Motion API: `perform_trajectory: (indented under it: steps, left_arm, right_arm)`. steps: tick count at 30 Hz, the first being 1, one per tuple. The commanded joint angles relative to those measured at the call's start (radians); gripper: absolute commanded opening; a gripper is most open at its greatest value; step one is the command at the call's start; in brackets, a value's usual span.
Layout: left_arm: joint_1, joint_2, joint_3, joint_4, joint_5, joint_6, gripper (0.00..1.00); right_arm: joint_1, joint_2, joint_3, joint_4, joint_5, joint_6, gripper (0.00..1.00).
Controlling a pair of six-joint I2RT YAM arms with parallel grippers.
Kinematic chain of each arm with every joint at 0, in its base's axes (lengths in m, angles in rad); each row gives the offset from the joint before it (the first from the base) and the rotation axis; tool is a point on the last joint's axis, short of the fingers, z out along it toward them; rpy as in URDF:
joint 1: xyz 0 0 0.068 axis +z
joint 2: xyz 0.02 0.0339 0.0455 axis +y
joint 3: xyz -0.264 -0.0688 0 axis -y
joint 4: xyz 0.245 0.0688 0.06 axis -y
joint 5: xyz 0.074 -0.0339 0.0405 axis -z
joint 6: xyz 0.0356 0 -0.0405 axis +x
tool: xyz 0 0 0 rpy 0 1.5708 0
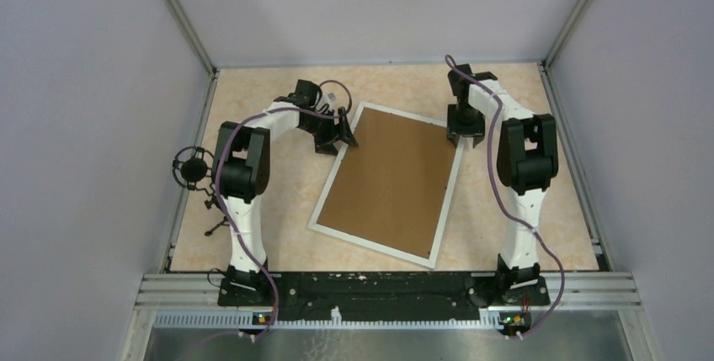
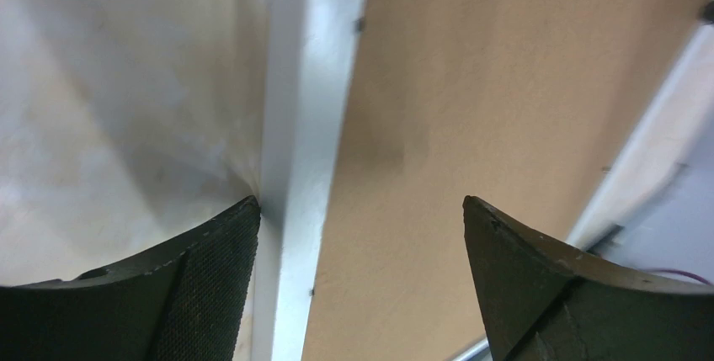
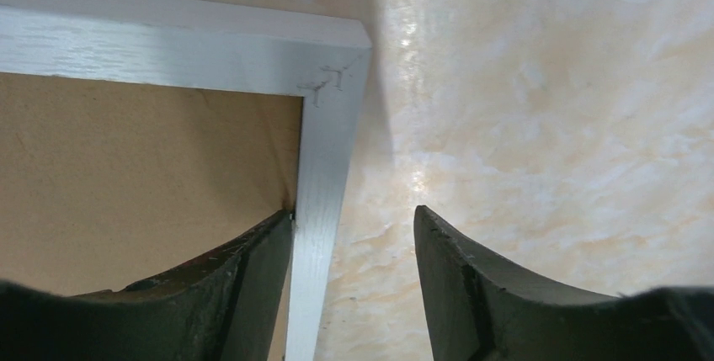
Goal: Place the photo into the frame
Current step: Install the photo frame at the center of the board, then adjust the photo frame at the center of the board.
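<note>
Frame (image 1: 372,242) bars, thin, white and faintly wood-grained, make a large rectangle that lies flat on the tabletop (image 1: 404,83), turned at a slant so that its far end sits between the two arms and its near end points toward their bases. Inside the bars a plain brown board (image 1: 389,180) with a matte, cardboard-like face fills the whole opening from edge to edge; whatever lies beneath it is hidden. At the far right corner the bars meet in a mitred joint with a few dark scratch marks on the paint. The right tool (image 3: 352,211) hangs low over that corner with its jaws apart: one black finger stands over the board at the bar's inner edge, the other over bare tabletop with a clear gap to the bar. The left tool (image 2: 360,201) is near the far left corner, its jaws spread wide astride the left bar, one finger on the tabletop side, the other above the board; its curved pads (image 2: 210,294) carry a fine cross-hatched texture. The tabletop is smooth, glossy and cream-coloured with a marbled pattern.
</note>
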Motion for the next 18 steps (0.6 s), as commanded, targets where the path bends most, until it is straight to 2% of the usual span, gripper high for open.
perform_trajectory:
  steps: [1,5,7,8,12,16,18]
  left_arm:
    - [-0.081,-0.213,-0.031,-0.058,-0.241,0.037,0.95]
    - [-0.138,-0.401,-0.087,-0.141,-0.361,0.014,0.97]
    - [-0.179,-0.502,-0.164,-0.174,-0.359,-0.016,0.98]
    - [-0.202,-0.556,-0.209,-0.181,-0.315,-0.033,0.98]
    - [-0.318,-0.708,-0.423,-0.164,-0.081,-0.145,0.95]
    - [-0.450,-0.798,-0.522,-0.225,-0.073,-0.240,0.96]
    - [-0.471,-0.835,-0.551,-0.262,-0.054,-0.292,0.97]
  right_arm:
    - [0.026,-0.095,-0.097,0.254,-0.281,0.021,0.69]
    - [-0.011,-0.235,-0.195,0.336,-0.208,-0.025,0.85]
    - [-0.041,-0.246,-0.218,0.366,-0.219,-0.036,0.87]
    - [-0.051,-0.239,-0.213,0.382,-0.244,-0.041,0.88]
    - [-0.052,-0.119,-0.074,0.378,-0.341,-0.086,0.88]
    - [-0.050,0.000,0.092,0.357,-0.407,-0.136,0.88]
    - [-0.048,0.051,0.147,0.336,-0.428,-0.175,0.88]
